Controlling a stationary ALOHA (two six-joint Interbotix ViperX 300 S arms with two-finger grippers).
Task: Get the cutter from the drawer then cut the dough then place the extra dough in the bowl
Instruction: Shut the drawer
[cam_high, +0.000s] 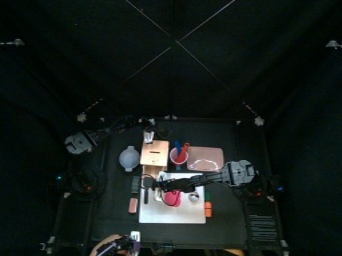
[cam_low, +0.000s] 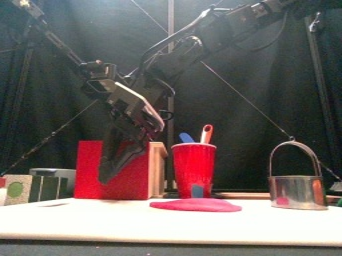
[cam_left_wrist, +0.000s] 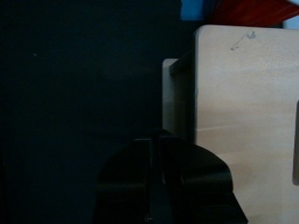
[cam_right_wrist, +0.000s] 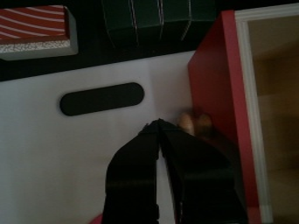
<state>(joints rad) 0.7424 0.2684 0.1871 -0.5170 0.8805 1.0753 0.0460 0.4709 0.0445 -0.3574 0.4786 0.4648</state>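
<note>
Right gripper (cam_right_wrist: 156, 124), jaws together, empty, hangs before the red drawer front of the pale wooden box (cam_low: 91, 178); left gripper (cam_left_wrist: 152, 140), likewise closed and empty, above that box. Round metal wire-handled cutter (cam_low: 297, 180) stands right of a red cup (cam_low: 194, 172), with a flat pink dough disc (cam_low: 195, 205) before the cup.

The left arm (cam_high: 96, 135) comes in from the left, reaching toward the back middle. Its tool (cam_left_wrist: 152, 140) points downward, jaws closed together. The right arm (cam_high: 225, 175) stretches from the right past the middle, sloping steeply down. Its tool (cam_low: 124, 160) hangs low, tips down, jaws pressed together.
</note>
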